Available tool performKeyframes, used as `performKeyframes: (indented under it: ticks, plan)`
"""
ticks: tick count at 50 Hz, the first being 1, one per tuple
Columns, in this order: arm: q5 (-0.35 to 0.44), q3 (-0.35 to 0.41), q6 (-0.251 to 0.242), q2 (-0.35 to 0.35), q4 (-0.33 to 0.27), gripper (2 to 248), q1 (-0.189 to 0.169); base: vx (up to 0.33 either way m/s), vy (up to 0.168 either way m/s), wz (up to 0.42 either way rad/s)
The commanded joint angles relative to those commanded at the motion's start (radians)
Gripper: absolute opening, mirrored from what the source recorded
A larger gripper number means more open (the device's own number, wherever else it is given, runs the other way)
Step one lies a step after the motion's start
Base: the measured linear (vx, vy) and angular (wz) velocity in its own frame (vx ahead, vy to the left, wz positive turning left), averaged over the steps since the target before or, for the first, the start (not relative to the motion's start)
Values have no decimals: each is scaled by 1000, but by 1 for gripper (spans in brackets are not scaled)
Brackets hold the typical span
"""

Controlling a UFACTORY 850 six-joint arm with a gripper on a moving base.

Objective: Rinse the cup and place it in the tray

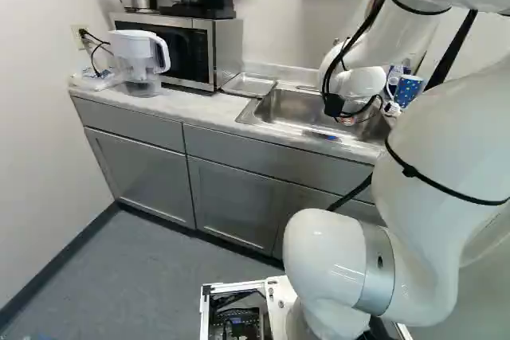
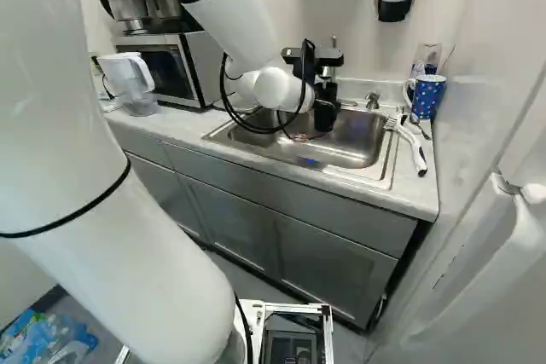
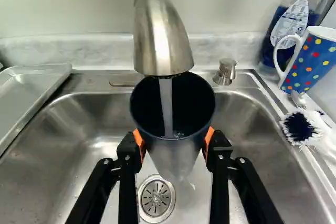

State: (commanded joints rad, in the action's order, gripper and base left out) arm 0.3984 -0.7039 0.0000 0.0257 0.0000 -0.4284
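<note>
Cup point(image 3: 175, 156) under far, running faucet point(image 3: 161, 35).
My gripper point(image 3: 174, 141) clamps both sides below the rim; wet walls likely slip.

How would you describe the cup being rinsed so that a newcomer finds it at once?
Look for the metal sink, then the faucet above it. The dark cup is directly beneath that faucet, held in the black gripper, with water running into it. Unlike the blue mug beside the sink, it shows no dots or handle.

Your countertop point(image 1: 191, 109) around the sink point(image 2: 388, 172)
You have a pitcher point(image 1: 137, 52), microwave point(image 1: 228, 49) and tray point(image 1: 249, 85) on one side, dotted mug point(image 2: 428, 98) and brush point(image 2: 417, 156) opposite.
</note>
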Motion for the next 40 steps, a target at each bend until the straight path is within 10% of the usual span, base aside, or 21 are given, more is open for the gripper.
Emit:
performKeyframes:
  ticks: [40]
  plan:
    - [0, 0, 0, 0, 0, 124, 0, 0, 0, 0]
